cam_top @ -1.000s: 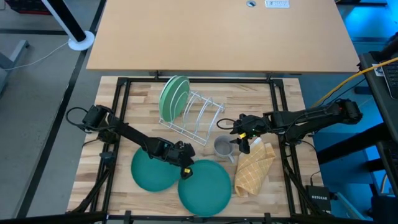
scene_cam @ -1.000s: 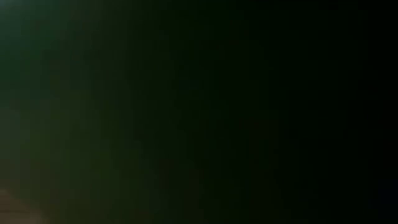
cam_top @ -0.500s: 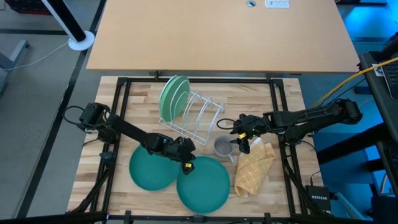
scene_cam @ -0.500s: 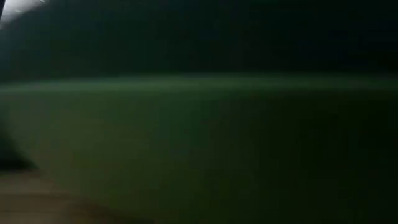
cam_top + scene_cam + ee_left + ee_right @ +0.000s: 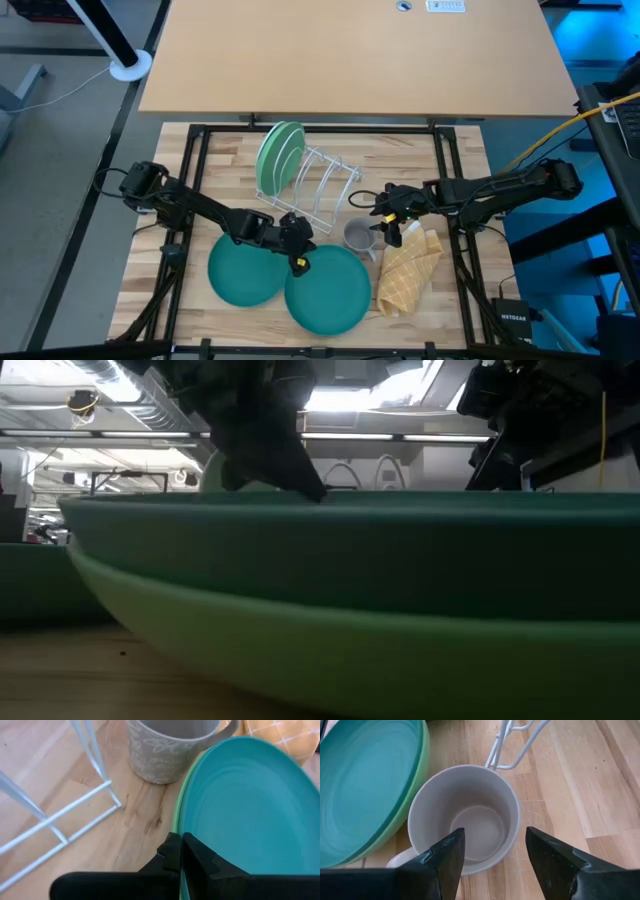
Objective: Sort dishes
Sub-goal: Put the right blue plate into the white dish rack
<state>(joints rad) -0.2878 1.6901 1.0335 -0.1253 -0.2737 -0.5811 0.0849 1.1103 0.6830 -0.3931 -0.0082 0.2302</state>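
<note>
A teal plate [image 5: 328, 290] lies near the table's near edge, and a light green rim [image 5: 176, 815] shows just under it. A second teal plate [image 5: 240, 272] lies to its left. Light green plates [image 5: 280, 155] stand on edge in the white wire rack [image 5: 322, 190]. My left gripper [image 5: 298, 258] is shut on the right teal plate's far-left rim. My right gripper [image 5: 392, 215] is open and hovers over the grey cup [image 5: 465, 817], its fingers spread about half the cup's width; I see no touch. My left gripper pinches the right teal plate's rim [image 5: 186, 827] on the plate's far-left side, between its two shut fingers [image 5: 200, 865]. The fingers slant down from the table's left and far side. The plate sits level, its bottom on the light green plate.
The tan waffle cloth [image 5: 408, 268] lies right of the plates, by the cup [image 5: 358, 237]. The rack's bare wires [image 5: 75, 807] stand close beyond my left gripper. A black frame rail [image 5: 190, 180] edges the table, with bare wood on the far right.
My left gripper has drawn a little toward the table's far edge, still shut on the rim. The right teal plate has slid with it, away from the near edge. The low view, fully dark a second ago, now sees over the plate's rim.
</note>
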